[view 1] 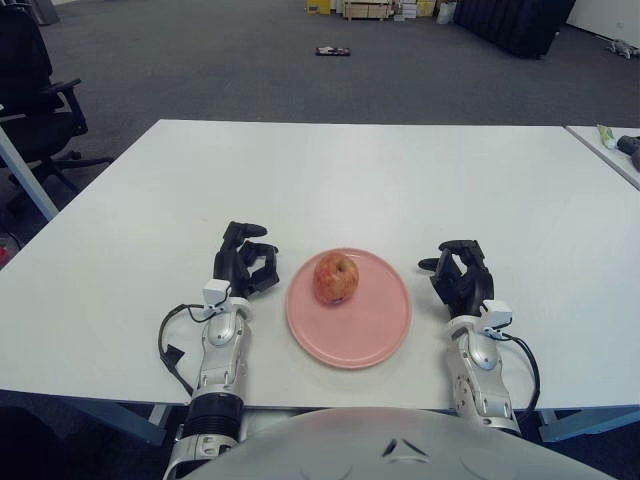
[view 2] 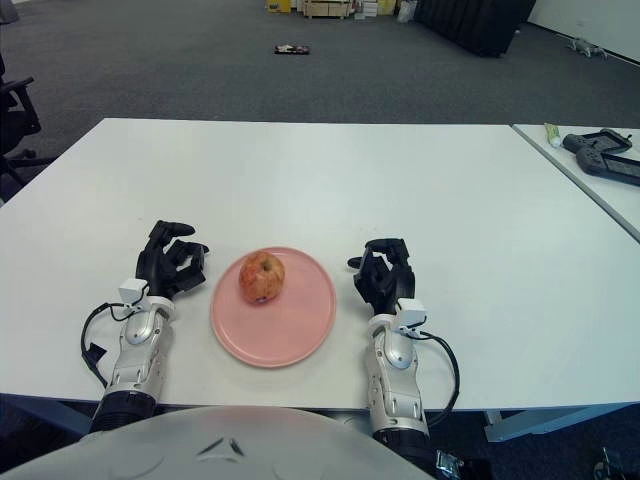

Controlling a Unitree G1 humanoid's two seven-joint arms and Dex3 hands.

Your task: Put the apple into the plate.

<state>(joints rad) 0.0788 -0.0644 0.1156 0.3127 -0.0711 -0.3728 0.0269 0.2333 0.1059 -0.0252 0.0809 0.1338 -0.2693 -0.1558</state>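
Apple [view 1: 336, 277] sitting on the pink plate [view 1: 375, 335], in its upper left part, low in the centre of the frame, so task judged done. Left hand [view 1: 245, 262] just left of the plate and right hand [view 1: 460, 274] just right, both curled and holding nothing, probably parked clear. In both eye views: dark controller [view 2: 600, 155] at the upper right edge.

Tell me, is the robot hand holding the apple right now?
No, the apple sits alone on the pink plate, with the left robot hand and right robot hand beside it, holding nothing.
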